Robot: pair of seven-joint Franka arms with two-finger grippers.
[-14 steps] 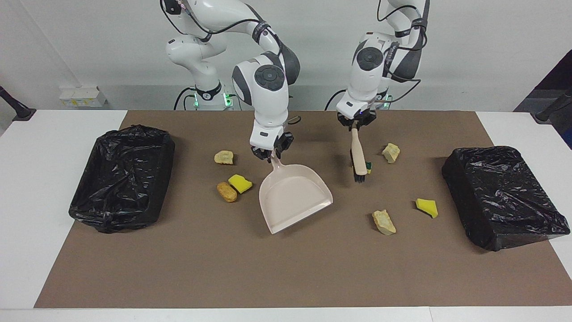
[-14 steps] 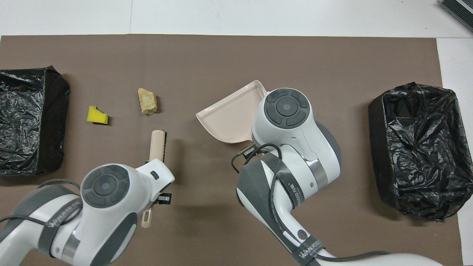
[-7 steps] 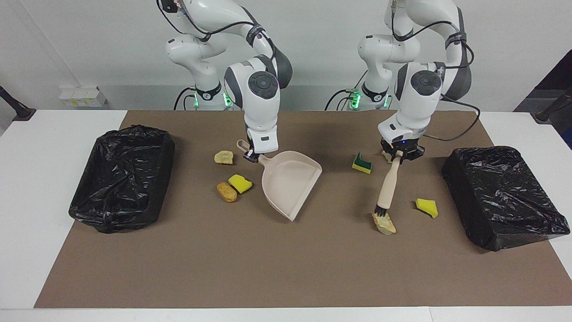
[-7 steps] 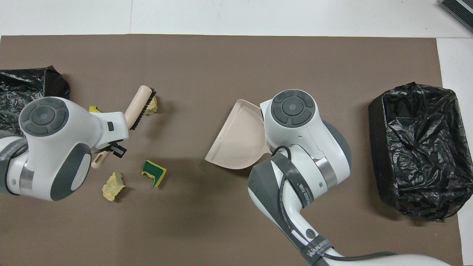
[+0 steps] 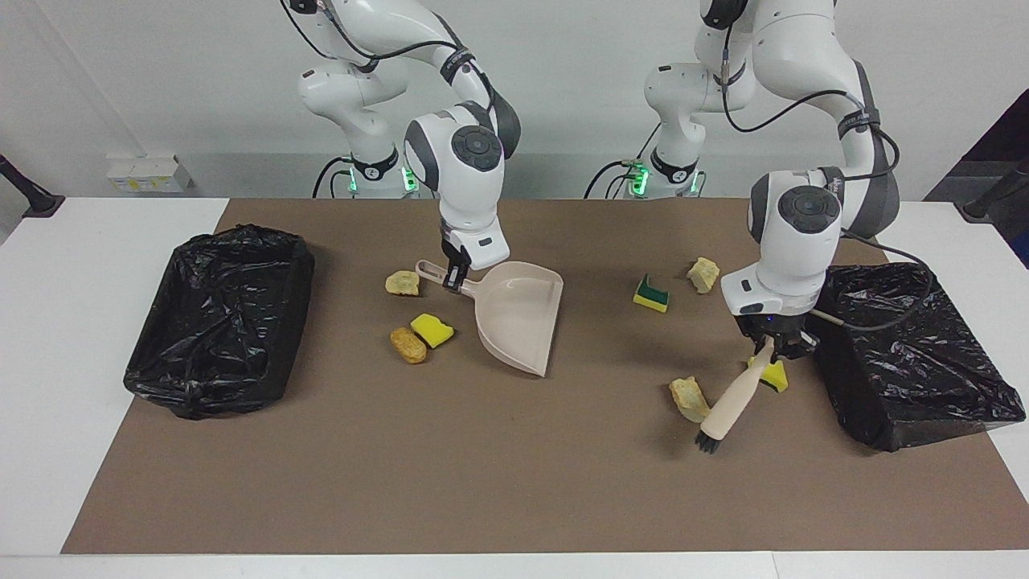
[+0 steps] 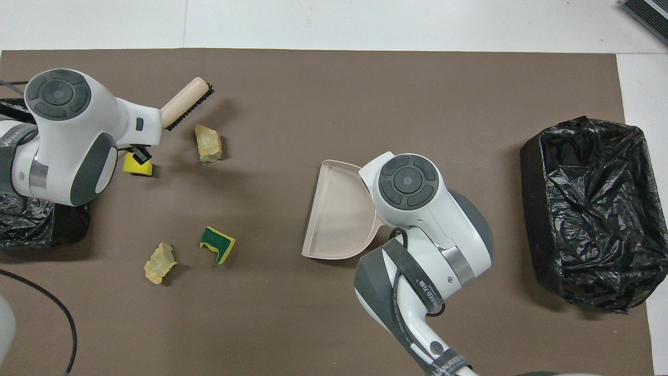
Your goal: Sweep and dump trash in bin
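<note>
The right end effector [image 5: 452, 273] pinches the dustpan [image 5: 518, 318] by its handle, and the pan has turned a little, so its open edge now faces the left arm's end of the bench [image 5: 482, 466]. The left end effector [image 5: 773, 347] pinches the brush [image 5: 730, 406], which has swung out past the pale chunk [image 5: 690, 399] — ready, I think, to push it toward the pan. No trash is in a bin [image 5: 217, 318] yet.

The facing view shows three scraps beside the pan (the overhead view hides them): a brown lump [image 5: 408, 344], a yellow sponge [image 5: 432, 330] and a beige chunk [image 5: 402, 282].

White arms [image 5: 792, 241] — grey joints, black cables, green base lights.
</note>
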